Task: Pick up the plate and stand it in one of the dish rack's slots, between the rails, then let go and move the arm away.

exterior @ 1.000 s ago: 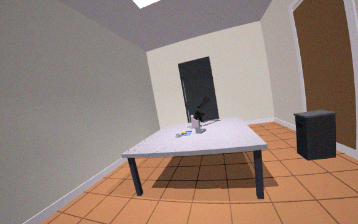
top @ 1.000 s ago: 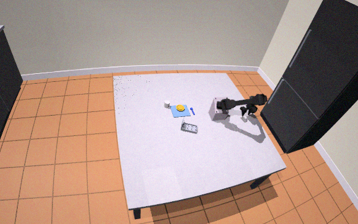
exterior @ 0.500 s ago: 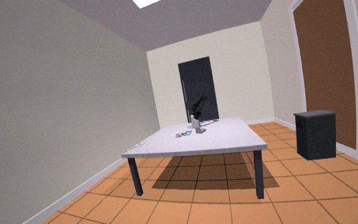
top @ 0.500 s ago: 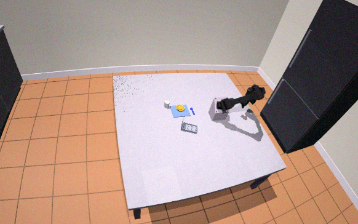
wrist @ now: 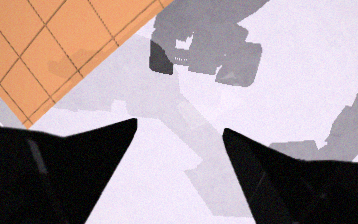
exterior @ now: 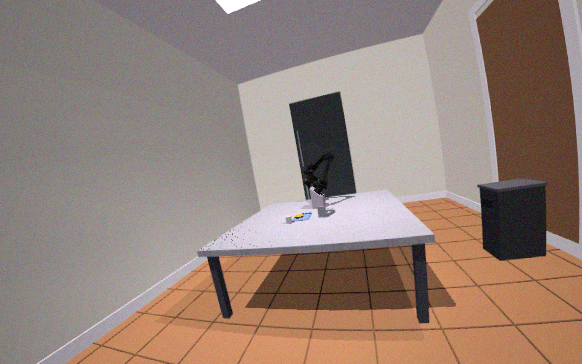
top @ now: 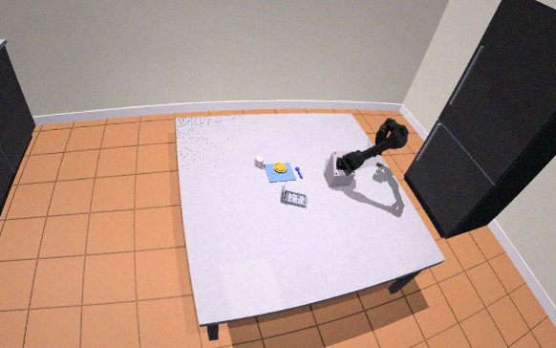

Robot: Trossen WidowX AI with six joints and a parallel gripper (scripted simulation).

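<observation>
The yellow plate (top: 280, 167) (exterior: 298, 216) lies flat on a blue mat (top: 275, 178) near the middle of the table. The small grey dish rack (top: 294, 198) stands near the mat, on its nearer side in the top view, with a raised panel at its left end; its slots are too small to make out. A grey block in the exterior view (exterior: 322, 211) appears to be the rack. My gripper (wrist: 181, 125) is open and empty, above the table near its edge on the fridge side, well away from plate and rack, neither of which shows in the wrist view.
A white cup (top: 259, 162) (exterior: 289, 219) stands left of the mat. A blue spoon-like utensil (top: 299, 172) lies on its right. The arm's pale pedestal (top: 339, 179) (exterior: 317, 199) stands farther right on the table (top: 237, 229). The arm's shadow falls across the table in the wrist view.
</observation>
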